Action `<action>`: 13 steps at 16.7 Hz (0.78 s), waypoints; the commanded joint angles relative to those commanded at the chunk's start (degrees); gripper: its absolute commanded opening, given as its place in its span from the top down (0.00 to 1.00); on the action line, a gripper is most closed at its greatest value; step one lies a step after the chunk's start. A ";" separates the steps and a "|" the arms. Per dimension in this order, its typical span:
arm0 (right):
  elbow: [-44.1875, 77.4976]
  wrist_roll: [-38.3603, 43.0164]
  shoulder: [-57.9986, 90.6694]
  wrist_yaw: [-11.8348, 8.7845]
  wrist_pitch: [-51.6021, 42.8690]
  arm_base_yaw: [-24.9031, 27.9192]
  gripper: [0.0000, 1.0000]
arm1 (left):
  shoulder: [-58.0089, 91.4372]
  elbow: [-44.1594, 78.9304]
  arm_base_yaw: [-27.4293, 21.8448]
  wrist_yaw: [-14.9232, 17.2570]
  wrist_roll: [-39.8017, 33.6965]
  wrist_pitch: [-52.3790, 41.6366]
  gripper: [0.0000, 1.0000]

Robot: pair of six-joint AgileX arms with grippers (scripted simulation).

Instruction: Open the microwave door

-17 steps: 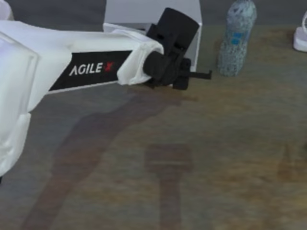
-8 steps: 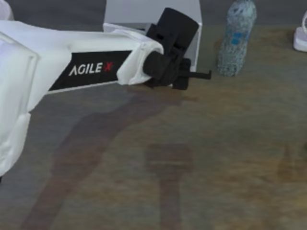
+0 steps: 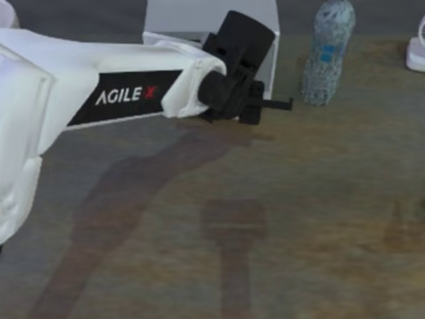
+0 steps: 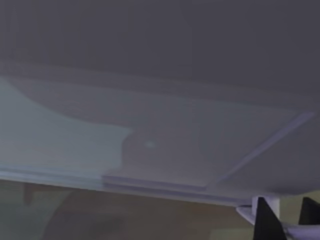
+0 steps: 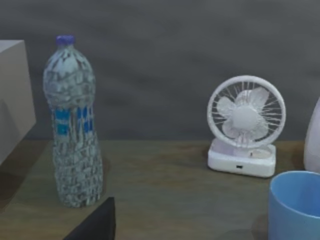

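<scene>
Reaching, left gripper (image 3: 255,106) meets the microwave door (image 4: 165,145).

microwave (image 3: 199,16) at table's (image 3: 319,219) back, bottle (image 3: 327,53) to its right

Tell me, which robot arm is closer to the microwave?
The left. Its gripper is right at the microwave front. The right arm isn't in the top view; its camera sees the water bottle and only the microwave's edge.

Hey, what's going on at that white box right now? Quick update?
Left gripper at the microwave's front, by the door. Right arm out of the top view. Bottle stands clear, to the right.
</scene>
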 joint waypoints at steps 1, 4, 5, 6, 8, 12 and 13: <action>0.00 0.00 0.00 0.00 0.00 0.00 0.00 | -0.07 -0.17 0.04 0.02 0.19 0.07 1.00; 0.00 0.00 0.00 0.00 0.00 0.00 0.00 | -1.45 -2.36 0.63 1.00 2.18 1.18 1.00; 0.00 0.00 0.00 0.00 0.00 0.00 0.00 | -2.09 -3.23 0.89 1.59 2.95 1.76 1.00; 0.00 0.00 0.00 0.00 0.00 0.00 0.00 | -2.64 -4.02 1.12 2.14 3.63 2.29 1.00; 0.00 0.00 0.00 0.00 0.00 0.00 0.00 | -3.20 -4.72 1.32 2.67 4.23 2.78 1.00; 0.00 0.00 0.00 0.00 0.00 0.00 0.00 | -3.20 -4.72 1.32 2.67 4.23 2.78 1.00; 0.00 0.00 0.00 0.00 0.00 0.00 0.00 | -3.20 -4.72 1.32 2.67 4.23 2.78 1.00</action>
